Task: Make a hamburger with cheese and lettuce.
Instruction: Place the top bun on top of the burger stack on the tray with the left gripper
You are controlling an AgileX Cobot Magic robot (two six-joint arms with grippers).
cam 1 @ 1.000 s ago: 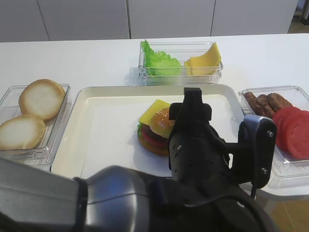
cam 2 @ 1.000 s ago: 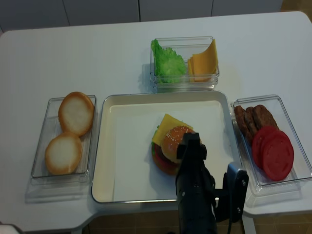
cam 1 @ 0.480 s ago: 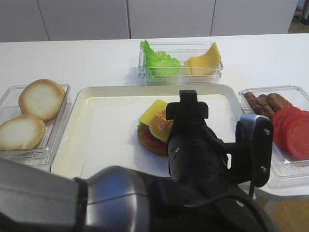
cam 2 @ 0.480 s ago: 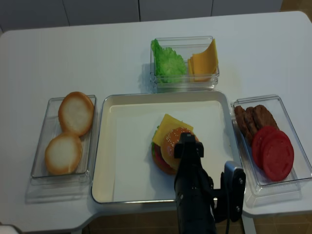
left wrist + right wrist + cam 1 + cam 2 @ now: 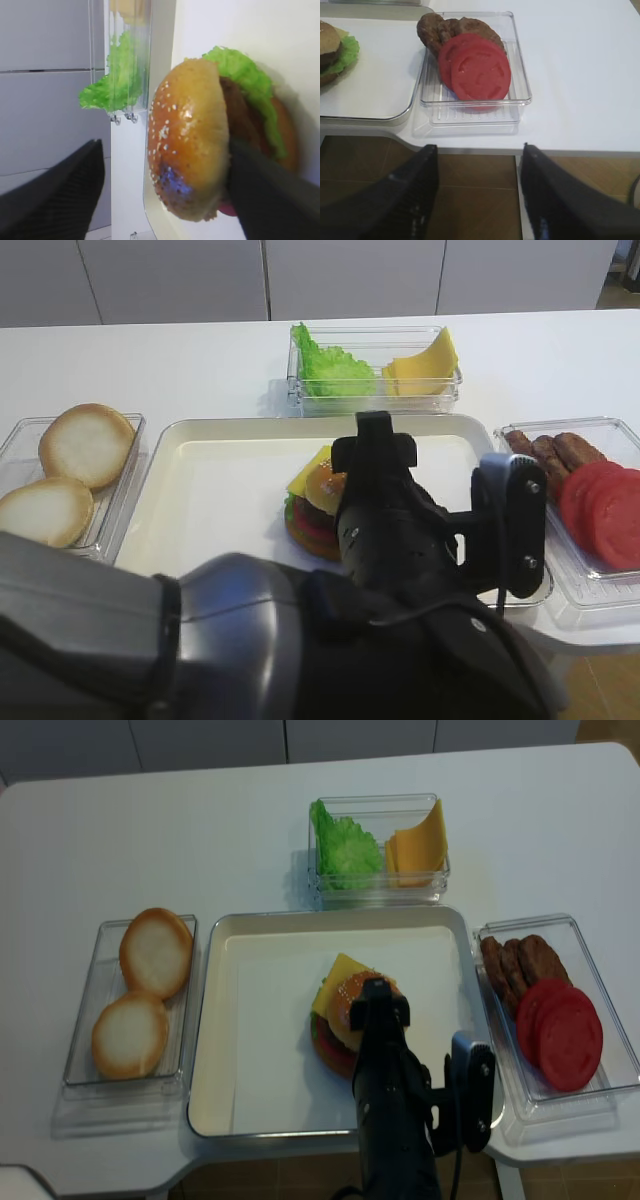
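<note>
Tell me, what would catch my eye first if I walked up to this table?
Probably the big black left gripper, its jaws spread either side of the hamburger in the middle of the white tray. Next, the bright colours around it: red tomato slices in the clear box on the right, and green leaves beside yellow cheese slices in the box behind the tray.

A staged food-prep setup, likely a lab: a plain white bench (image 5: pixel 200 830) before grey cabinet fronts (image 5: pixel 180 280), with clear plastic bins (image 5: pixel 130 1080) of toy ingredients around a cream tray (image 5: pixel 215 1020), above brown tiled floor (image 5: pixel 470 200).
</note>
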